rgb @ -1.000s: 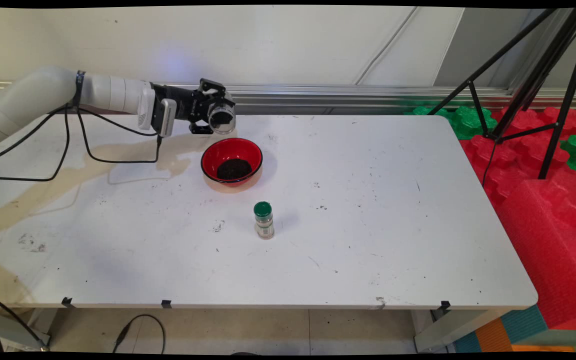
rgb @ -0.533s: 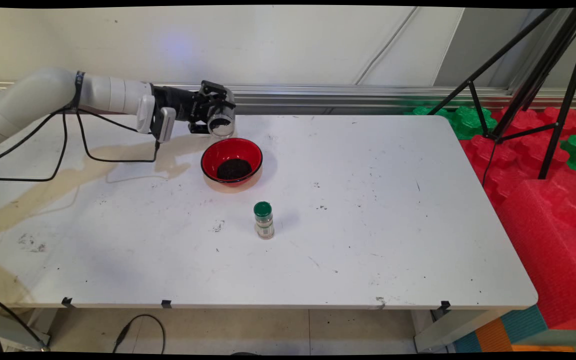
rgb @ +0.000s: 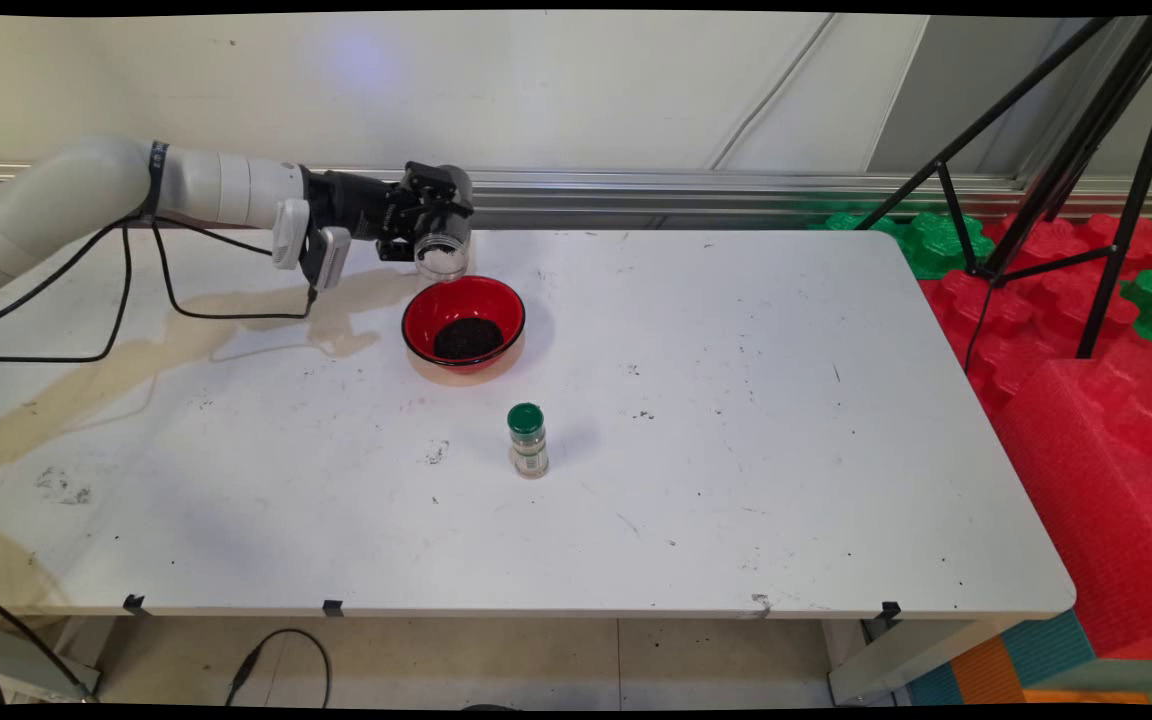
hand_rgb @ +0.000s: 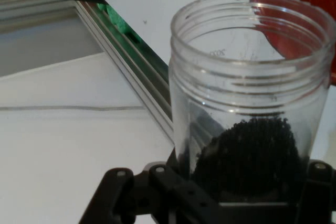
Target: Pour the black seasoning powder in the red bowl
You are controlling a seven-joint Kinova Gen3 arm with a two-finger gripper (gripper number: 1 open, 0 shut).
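Item: black two-finger gripper (rgb: 433,225), one, carried on the white arm (rgb: 86,200), pinching a clear plastic jar (rgb: 441,250) — one, lidless, threaded neck, tilted with its mouth turned down toward the red bowl (rgb: 463,322). In the hand view the jar (hand_rgb: 252,103) keeps a clump of black granules (hand_rgb: 249,156) at its base end, close to the gripper's linkage; the fingers themselves show in front of the jar's base, closed on it. Red bowl: one, on the white table (rgb: 736,450), directly below and slightly nearer the camera than the jar, holding a dark heap of the same granules (rgb: 466,338). Spice bottle (rgb: 527,440): one, green cap, upright, nearer the camera than the bowl and a little right of it, well apart. Tripod (rgb: 1066,170): one, far right of the bowl, beyond the table edge, over red and green foam blocks (rgb: 1086,330). Risks, as judged: the jar's mouth sits over the bowl's far rim rather than its centre, so granules could scatter on the table behind it — and a smooth jar held tilted may slip in the grip.
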